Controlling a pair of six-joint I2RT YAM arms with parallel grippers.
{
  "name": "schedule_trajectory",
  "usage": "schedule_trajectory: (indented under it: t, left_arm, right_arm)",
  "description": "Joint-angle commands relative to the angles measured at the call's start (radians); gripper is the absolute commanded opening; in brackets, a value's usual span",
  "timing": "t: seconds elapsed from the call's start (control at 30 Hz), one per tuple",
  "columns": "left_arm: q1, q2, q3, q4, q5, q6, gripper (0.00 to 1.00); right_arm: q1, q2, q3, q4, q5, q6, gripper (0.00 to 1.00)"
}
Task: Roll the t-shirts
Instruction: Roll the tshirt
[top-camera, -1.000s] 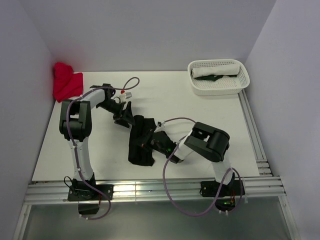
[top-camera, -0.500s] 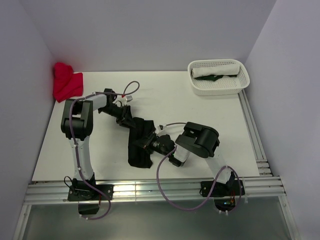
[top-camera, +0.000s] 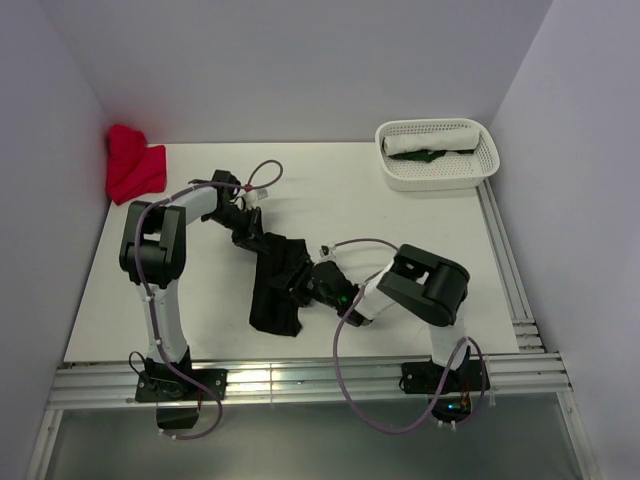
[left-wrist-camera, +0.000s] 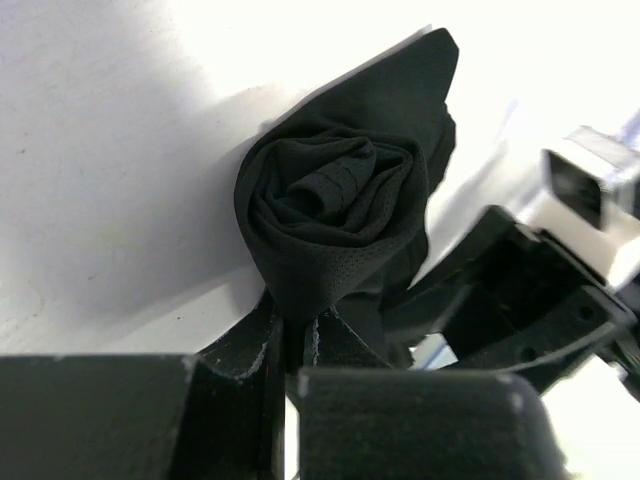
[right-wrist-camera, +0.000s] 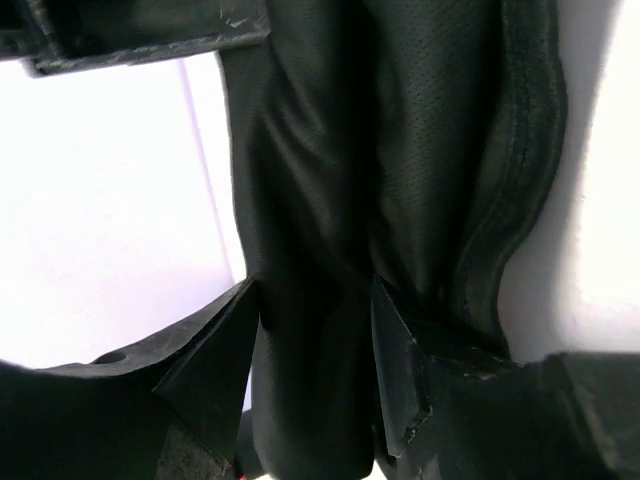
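Part-rolled black t-shirt (top-camera: 278, 285) lying mid-bench (top-camera: 380, 200) between both arms, its rolled end just beyond the left fingers (left-wrist-camera: 245, 350), which pinch narrow on cloth under the roll, right fingers (right-wrist-camera: 215, 350) half open, flat shirt fabric running between them

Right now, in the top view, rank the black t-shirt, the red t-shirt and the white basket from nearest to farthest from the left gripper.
Measured from the left gripper:
1. black t-shirt: mid-table, its far end pinched in that gripper.
2. red t-shirt: bunched in the far left corner.
3. white basket: far right corner, across the table.
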Motion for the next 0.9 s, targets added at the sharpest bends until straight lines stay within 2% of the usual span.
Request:
schedule_trajectory:
  t: [0.0,0.03,0.17,0.33,0.43,0.53,0.67,0.87]
  left_arm:
    - [-0.027,-0.061,-0.003,0.003,-0.154,0.004,0.00]
    - [-0.036,-0.065,-0.009,0.001,-0.183,0.008,0.00]
    - [-0.067,-0.075,-0.009,-0.013,-0.254,0.016,0.00]
    - [-0.098,-0.079,0.033,-0.049,-0.339,0.019,0.00]
    - [-0.113,-0.078,0.066,-0.077,-0.372,0.014,0.00]
    - [-0.130,-0.075,0.097,-0.106,-0.395,0.011,0.00]
    - [-0.153,-0.069,0.120,-0.126,-0.418,0.005,0.00]
    - [-0.184,-0.058,0.135,-0.138,-0.431,-0.010,0.00]
  right_arm:
    - [0.017,-0.123,0.077,-0.435,0.108,-0.086,0.56]
    - [0.031,-0.158,0.143,-0.615,0.162,-0.118,0.56]
    - [0.064,-0.206,0.299,-0.957,0.282,-0.167,0.57]
    - [0.106,-0.204,0.458,-1.213,0.423,-0.207,0.58]
    - [0.132,-0.155,0.637,-1.409,0.494,-0.238,0.58]
    - [0.158,-0.079,0.796,-1.548,0.555,-0.262,0.58]
    - [0.186,0.006,0.945,-1.642,0.592,-0.282,0.57]
    - [0.196,0.087,1.038,-1.668,0.586,-0.309,0.57]
